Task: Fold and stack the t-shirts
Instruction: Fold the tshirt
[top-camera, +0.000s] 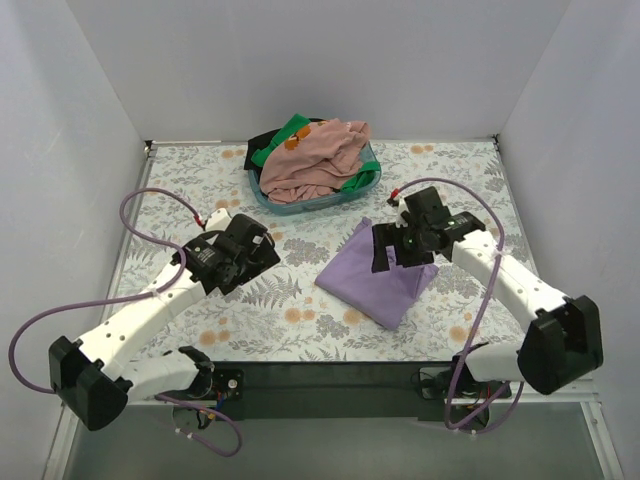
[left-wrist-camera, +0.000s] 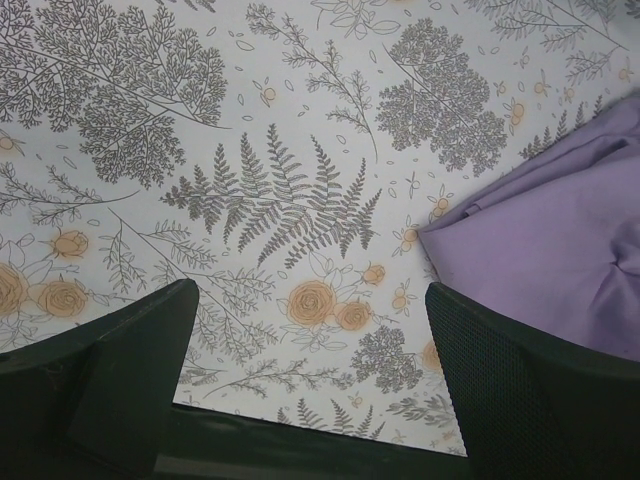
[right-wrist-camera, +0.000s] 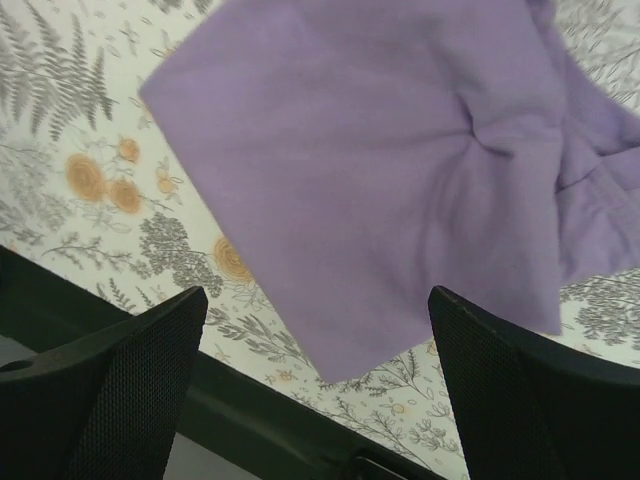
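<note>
A lavender-purple t-shirt (top-camera: 375, 283) lies folded into a rough diamond on the flowered table, right of centre. It fills the right wrist view (right-wrist-camera: 380, 170) and shows at the right edge of the left wrist view (left-wrist-camera: 560, 260). My right gripper (top-camera: 403, 252) hovers open and empty over the shirt's upper part. My left gripper (top-camera: 262, 258) is open and empty above bare table, to the left of the shirt. A dusty pink tee (top-camera: 318, 160), a bright green tee (top-camera: 290, 132) and a black tee (top-camera: 262, 140) are piled in the basket.
A teal plastic basket (top-camera: 300, 205) stands at the back centre of the table. White walls close in the left, right and back sides. The table's dark front edge (right-wrist-camera: 250, 400) runs just beyond the purple shirt's near corner.
</note>
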